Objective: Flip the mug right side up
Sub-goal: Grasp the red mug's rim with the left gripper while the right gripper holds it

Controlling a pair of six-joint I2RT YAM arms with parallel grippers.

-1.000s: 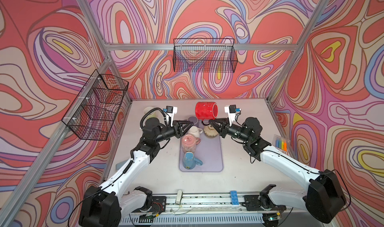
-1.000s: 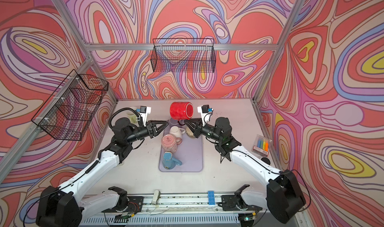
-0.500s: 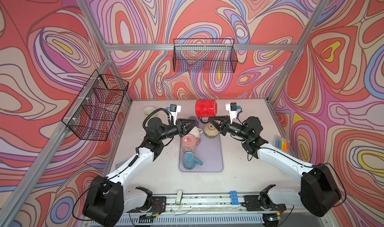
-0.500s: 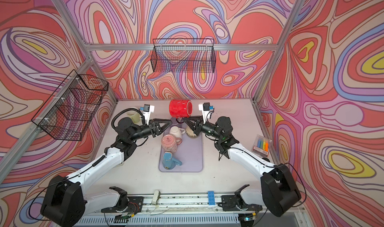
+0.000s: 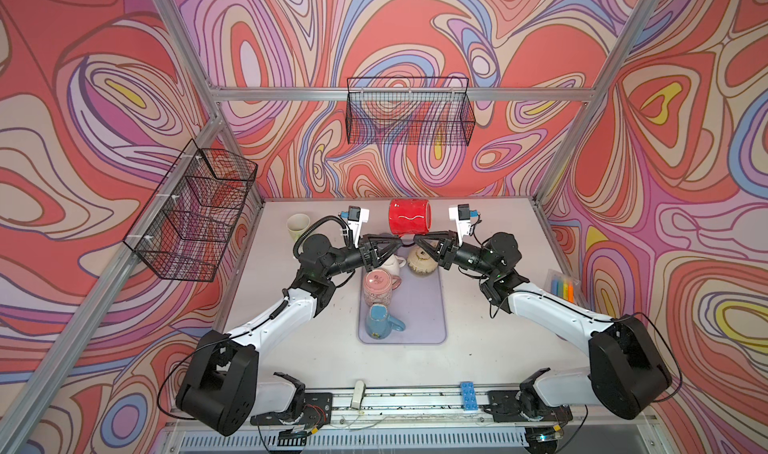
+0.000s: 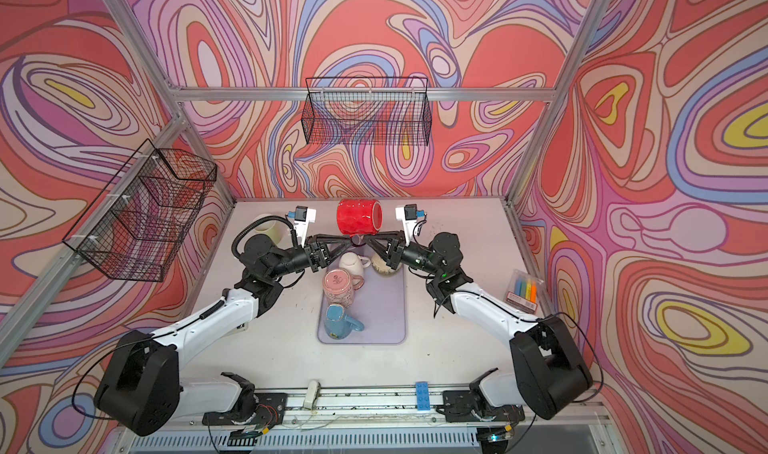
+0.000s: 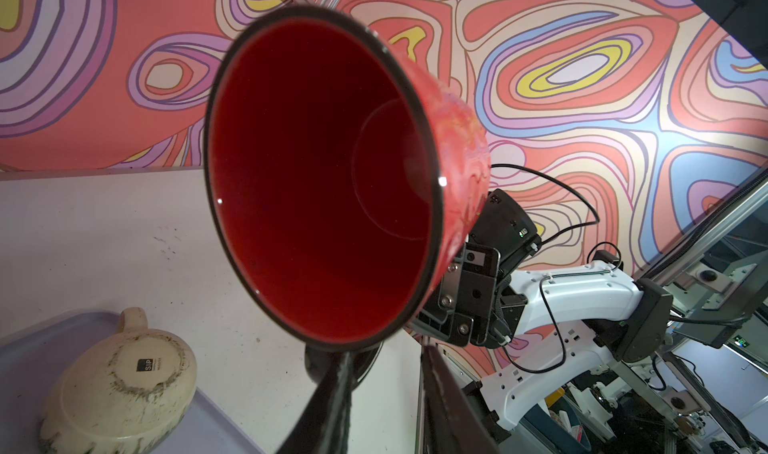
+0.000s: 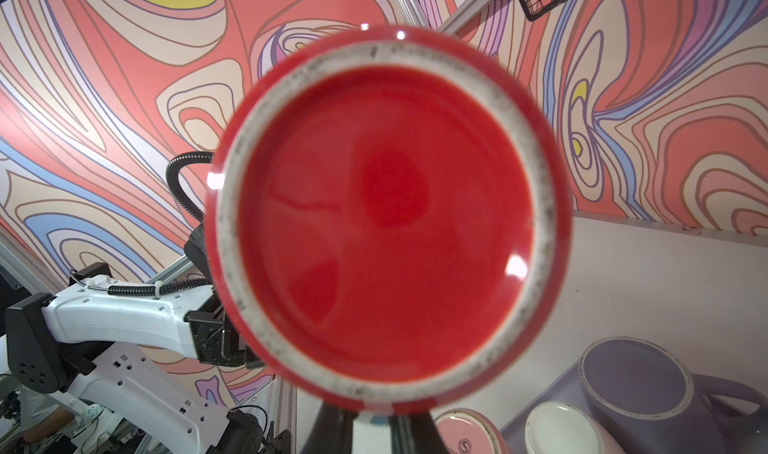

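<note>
A red mug (image 5: pixel 409 222) hangs on its side above the bench (image 5: pixel 498 348), at 12 o'clock of the purple mat (image 5: pixel 428 306). Its mouth faces 9 o'clock and its base faces 3 o'clock. The right end effector (image 5: pixel 417 240), pressed together, pinches the dark handle (image 6: pixel 357 239) under the mug from the 3 o'clock side. The left end effector (image 5: pixel 397 241), fingers spread, meets the same handle from 9 o'clock. Below, an overturned cream mug (image 7: pixel 120 377) bears a small black label (image 7: pixel 149 364) that appears to read "S&P".

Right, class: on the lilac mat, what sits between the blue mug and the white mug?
The upside-down pink mug lies between the blue mug and the white mug; both top views show it.
</note>
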